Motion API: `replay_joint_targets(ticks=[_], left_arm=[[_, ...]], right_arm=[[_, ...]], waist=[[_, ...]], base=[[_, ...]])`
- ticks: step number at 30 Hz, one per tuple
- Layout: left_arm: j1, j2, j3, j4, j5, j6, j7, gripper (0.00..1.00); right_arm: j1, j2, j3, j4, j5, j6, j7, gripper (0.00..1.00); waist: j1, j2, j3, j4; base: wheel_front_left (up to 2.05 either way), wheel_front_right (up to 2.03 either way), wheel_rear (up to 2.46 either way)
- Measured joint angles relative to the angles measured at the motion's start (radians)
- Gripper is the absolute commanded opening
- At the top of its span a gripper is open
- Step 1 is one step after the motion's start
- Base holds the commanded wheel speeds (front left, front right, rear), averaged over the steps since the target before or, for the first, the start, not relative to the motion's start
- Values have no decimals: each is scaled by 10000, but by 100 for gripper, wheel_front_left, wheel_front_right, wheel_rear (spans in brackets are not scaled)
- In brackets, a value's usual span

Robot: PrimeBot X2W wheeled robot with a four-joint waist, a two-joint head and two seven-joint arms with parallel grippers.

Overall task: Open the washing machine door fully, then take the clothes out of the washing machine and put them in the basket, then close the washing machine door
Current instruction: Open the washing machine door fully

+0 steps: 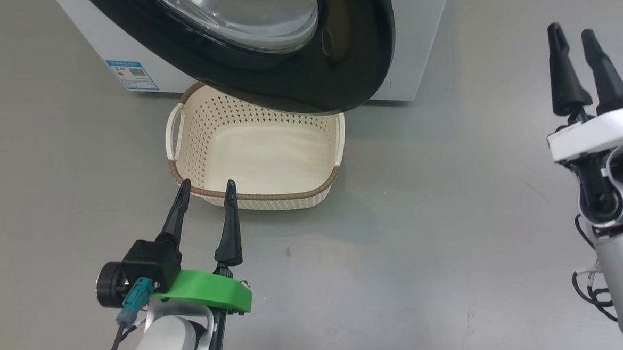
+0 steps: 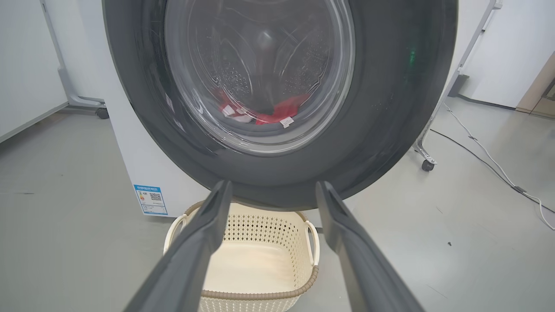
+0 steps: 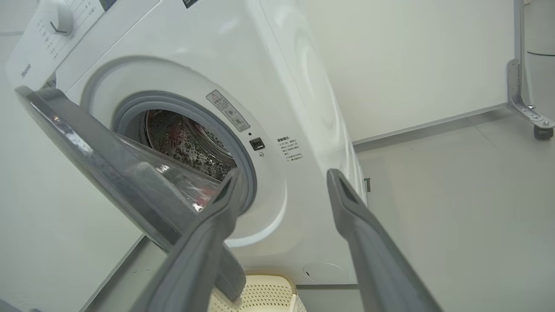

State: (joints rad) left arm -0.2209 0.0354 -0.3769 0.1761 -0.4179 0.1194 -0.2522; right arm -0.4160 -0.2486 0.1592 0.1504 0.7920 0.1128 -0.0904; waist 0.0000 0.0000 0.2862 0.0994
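Left wrist view: drum point(image 2: 236, 80) w/ red clothes point(image 2: 286, 108) behind door point(image 2: 390, 108); basket point(image 2: 260, 296) below.

The door point(image 1: 296, 80) at 12 o'clock hangs partly open over the basket's point(image 1: 270, 194) far end, screening the drum point(image 3: 186, 138). From my right gripper point(image 1: 570, 29), a gap past the door's edge reaches it. The floor point(image 1: 452, 215) at 3 o'clock is open.

Upper left in the right wrist view, the control panel point(image 3: 43, 43) of the washing machine point(image 3: 277, 65) reads "Hisense". The blue sticker point(image 1: 132, 75) shows a QR code, its print illegible.
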Motion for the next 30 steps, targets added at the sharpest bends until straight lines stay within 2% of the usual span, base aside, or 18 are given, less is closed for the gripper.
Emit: replay_joint_targets(ticks=[3,4,5,16,23,30], left_arm=[[-187,-2,-132,-75,-65,0,0,100],[-244,-2,-167,-82,-86,0,0,100],[-283,-2,-190,-98,-148,0,0,100],[-523,-4,-414,-132,-309,0,0,100],[-684,-13,-738,-130,-529,0,0,100],[-696,-13,-830,-105,-575,0,0,100]], right_arm=[[-555,0,-322,-59,825,0,407,100],[-734,6,-410,-63,1129,0,583,34],[-903,13,-474,-69,1411,2,738,0],[-2655,418,-1166,512,4358,-15,2840,0],[-3446,608,-1584,1381,6318,-920,4629,0],[-3973,673,-1772,1939,7459,-1889,5986,0]], waist=[[0,0,220,130],[0,0,290,182],[0,0,354,236],[0,0,919,839],[0,0,1153,1199],[0,0,1248,1503]], base=[[0,0,0],[0,0,0],[0,0,0],[0,0,0],[0,0,0],[0,0,0]])
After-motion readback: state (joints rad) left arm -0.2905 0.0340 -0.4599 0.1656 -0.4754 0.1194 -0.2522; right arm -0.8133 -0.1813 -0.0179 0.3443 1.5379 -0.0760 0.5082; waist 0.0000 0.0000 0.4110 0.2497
